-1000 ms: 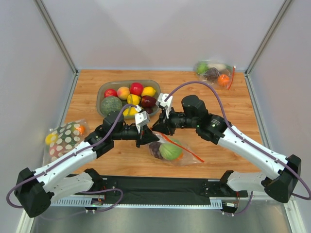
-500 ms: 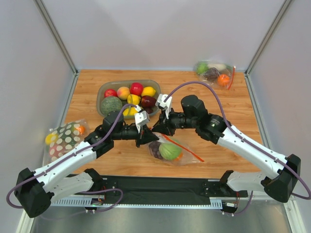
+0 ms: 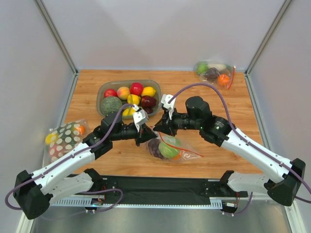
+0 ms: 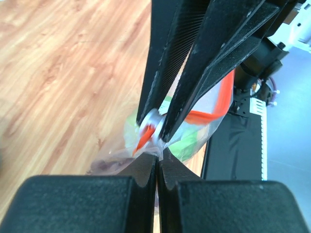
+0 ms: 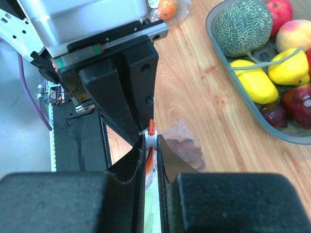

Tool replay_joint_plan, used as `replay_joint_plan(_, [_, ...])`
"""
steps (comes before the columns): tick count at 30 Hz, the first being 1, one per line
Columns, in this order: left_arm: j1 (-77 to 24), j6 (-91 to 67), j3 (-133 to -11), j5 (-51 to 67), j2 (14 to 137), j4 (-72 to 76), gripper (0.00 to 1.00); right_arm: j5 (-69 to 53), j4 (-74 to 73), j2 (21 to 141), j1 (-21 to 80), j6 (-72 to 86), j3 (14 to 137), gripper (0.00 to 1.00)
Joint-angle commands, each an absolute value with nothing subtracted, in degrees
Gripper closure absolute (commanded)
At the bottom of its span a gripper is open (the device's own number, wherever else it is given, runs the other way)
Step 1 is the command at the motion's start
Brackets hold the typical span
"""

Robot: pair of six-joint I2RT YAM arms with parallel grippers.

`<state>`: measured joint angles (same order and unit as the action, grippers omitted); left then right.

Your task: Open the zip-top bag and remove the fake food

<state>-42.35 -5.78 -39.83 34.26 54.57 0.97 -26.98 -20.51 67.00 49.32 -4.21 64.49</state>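
left pincer [image 4: 158, 160] and right pincer [image 5: 151, 143] meet tip-to-tip, both clamped.

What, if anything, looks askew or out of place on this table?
Nothing spilled or damaged. The polka-dot bag sits at the table's left edge and seems to overhang it. The zip-top bag is bunched up, its mouth pinched between both sets of fingers.

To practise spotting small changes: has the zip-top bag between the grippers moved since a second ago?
Yes, slightly: the zip-top bag has drawn away from the black base strip, toward the fruit bowl.
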Motion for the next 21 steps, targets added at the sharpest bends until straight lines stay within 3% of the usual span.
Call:
replay_joint_plan(1, [-42.19, -4.13, -40.96, 30.06, 51.59, 3.16, 1.00, -25.23, -21.09, 64.87, 49.57, -6.06, 63.81, 1.00])
replay_joint_plan(21, [-42.10, -5.10, -40.25, 31.64, 50.27, 4.92, 1.00, -24.17, -20.83, 65.65, 49.57, -4.22, 62.05, 1.00])
